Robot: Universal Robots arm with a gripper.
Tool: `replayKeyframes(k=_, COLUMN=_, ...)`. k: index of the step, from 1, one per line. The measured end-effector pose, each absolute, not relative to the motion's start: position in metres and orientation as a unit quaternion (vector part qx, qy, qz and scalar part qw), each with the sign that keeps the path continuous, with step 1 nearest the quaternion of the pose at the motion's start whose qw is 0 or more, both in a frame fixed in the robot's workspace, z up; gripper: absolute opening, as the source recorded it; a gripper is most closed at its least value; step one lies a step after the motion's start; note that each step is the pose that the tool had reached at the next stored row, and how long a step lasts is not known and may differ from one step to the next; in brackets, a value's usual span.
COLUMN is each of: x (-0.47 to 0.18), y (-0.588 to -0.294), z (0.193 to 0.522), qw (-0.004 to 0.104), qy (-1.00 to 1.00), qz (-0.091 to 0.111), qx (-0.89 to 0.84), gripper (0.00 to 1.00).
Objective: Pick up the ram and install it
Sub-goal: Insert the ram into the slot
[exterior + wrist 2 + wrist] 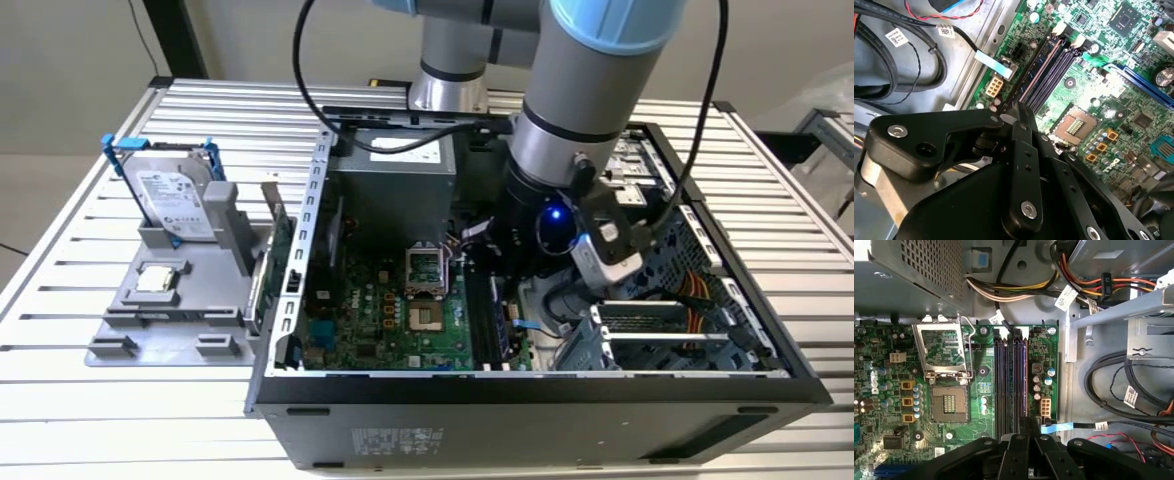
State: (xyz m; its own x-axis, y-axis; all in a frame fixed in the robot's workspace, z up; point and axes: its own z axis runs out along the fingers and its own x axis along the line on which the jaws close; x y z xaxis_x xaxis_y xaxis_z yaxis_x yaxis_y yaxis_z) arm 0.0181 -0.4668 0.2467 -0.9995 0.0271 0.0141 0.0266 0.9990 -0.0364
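Edge-on, the ram (1017, 385) stands as a thin dark strip in the bank of memory slots (1001, 385) on the green motherboard (884, 390). It lies just beside the empty processor socket (949, 405) and parallel to the socket's long side. In the second wrist view the ram (1036, 70) runs straight out from the fingertips along the slots. Whether it sits fully down in its slot cannot be told.

The gripper (1029, 422) has its black fingers (1021, 440) drawn narrow, pinching the ram near the middle of its length. The second wrist view shows the same narrow grip at the gripper (1018, 107).

Room is tight on the slots' far side from the socket. A white connector (1045, 406) and a blue-tagged cable (1056, 427) lie just beside the fingers, and the board's edge meets bare gray case floor (1074, 405), crossed by black cables (1104, 400). Between slots and socket the board is low and open. Beyond the socket's raised metal frame (944, 345), the perforated power supply box (909, 270) rises near one latch end.

In the exterior view the arm (561, 170) reaches down into the open case (534, 385). The drive cage (641, 330) stands beyond the slots from the socket. Well outside the case wall, a hard drive (180, 200) stands upright in a gray holder (134, 330) on the slatted table (80, 420).
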Motion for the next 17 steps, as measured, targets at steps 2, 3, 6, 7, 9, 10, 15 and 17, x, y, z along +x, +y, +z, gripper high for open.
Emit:
replayKeyframes(k=2, x=0.018, y=-0.467, z=0.248, qw=0.007, qy=-1.000, qz=0.018, qx=-0.013, gripper=0.00)
replayKeyframes(k=3, x=0.018, y=-0.467, z=0.249, qw=0.007, qy=-1.000, qz=0.018, qx=-0.013, gripper=0.00)
replayKeyframes(k=6, x=0.018, y=-0.467, z=0.251, qw=0.007, qy=-1.000, qz=0.018, qx=-0.013, gripper=0.00)
replayKeyframes(k=7, x=0.018, y=-0.467, z=0.252, qw=0.007, qy=-1.000, qz=0.018, qx=-0.013, gripper=0.00)
replayKeyframes(k=9, x=0.018, y=-0.467, z=0.253, qw=0.007, qy=-1.000, qz=0.018, qx=-0.013, gripper=0.00)
replayKeyframes(k=10, x=0.018, y=-0.467, z=0.254, qw=0.007, qy=-1.000, qz=0.018, qx=-0.013, gripper=0.00)
replayKeyframes(k=15, x=0.018, y=-0.467, z=0.258, qw=0.007, qy=-1.000, qz=0.018, qx=-0.013, gripper=0.00)
replayKeyframes(k=17, x=0.018, y=-0.467, z=0.259, qw=0.007, qy=-1.000, qz=0.018, qx=-0.013, gripper=0.00)
